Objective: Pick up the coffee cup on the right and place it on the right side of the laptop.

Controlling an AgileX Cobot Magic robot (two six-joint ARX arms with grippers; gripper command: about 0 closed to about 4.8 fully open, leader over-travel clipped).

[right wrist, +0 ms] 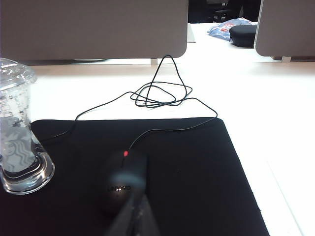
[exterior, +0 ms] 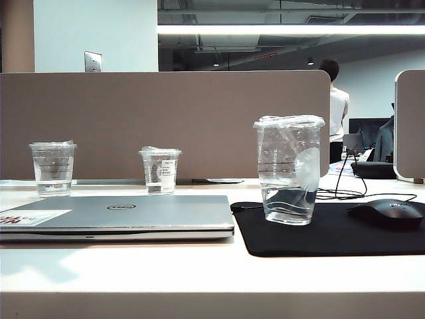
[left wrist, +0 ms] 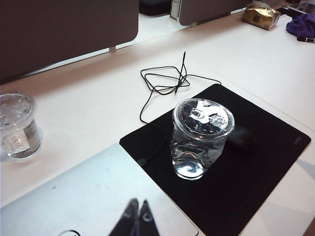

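The coffee cup [exterior: 289, 169], tall, clear and lidded with a round whitish logo, stands upright on the black mouse pad [exterior: 332, 239], just right of the closed silver Dell laptop [exterior: 133, 216]. Nothing touches the cup. My left gripper [left wrist: 138, 204] hangs shut and empty over the laptop lid [left wrist: 83, 196], with the coffee cup [left wrist: 201, 137] a short way off. Over the mouse pad [right wrist: 187, 167] my right gripper [right wrist: 139, 199] is shut and empty, close to the mouse [right wrist: 123, 182] and apart from the coffee cup [right wrist: 17, 132]. Neither arm shows in the exterior view.
Two shorter clear cups [exterior: 53, 169] [exterior: 160, 171] stand behind the laptop by the grey divider panel [exterior: 166, 119]. A black mouse [exterior: 388, 212] lies on the pad's right part. Its thin cable [right wrist: 157, 96] coils on the white desk behind the pad.
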